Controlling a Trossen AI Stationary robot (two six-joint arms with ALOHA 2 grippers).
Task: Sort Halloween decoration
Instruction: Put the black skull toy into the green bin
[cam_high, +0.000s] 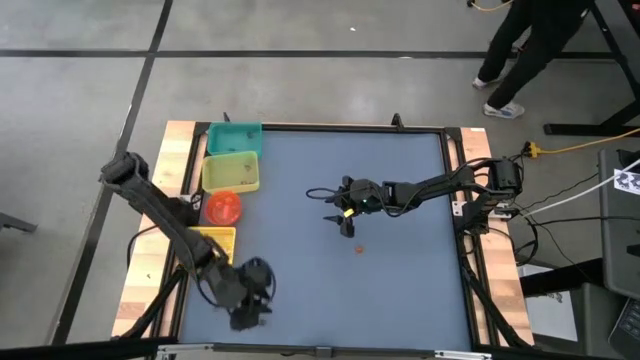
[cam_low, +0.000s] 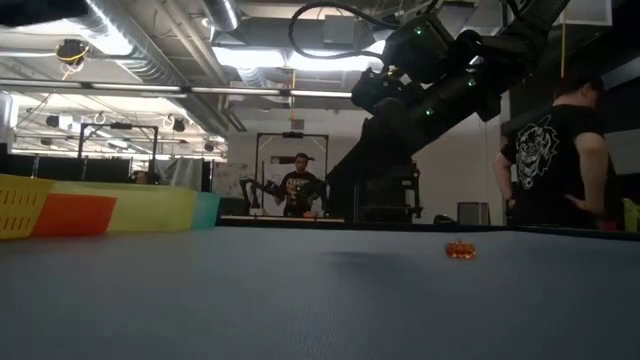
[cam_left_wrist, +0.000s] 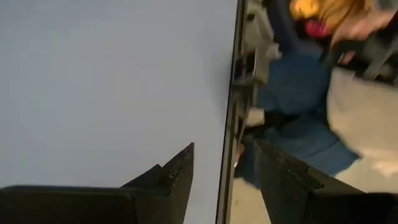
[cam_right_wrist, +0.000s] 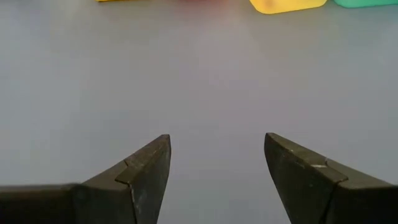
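Right tool (cam_high: 340, 212) hovers over mid-surface, fingers spread, gripping nothing. Just beside it, toward the near edge, lies a tiny orange trinket (cam_high: 360, 247) on the blue surface (cam_high: 400, 290). Left tool (cam_high: 250, 300) moves quickly over the near-left corner, also released. Risk: that trinket (round, by the look) could skid or roll from a slightly off pinch.

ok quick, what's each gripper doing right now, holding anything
Left gripper: open, empty, at the table's near edge.
Right gripper: open, empty, above mid-table; the orange trinket lies on the mat apart from it.
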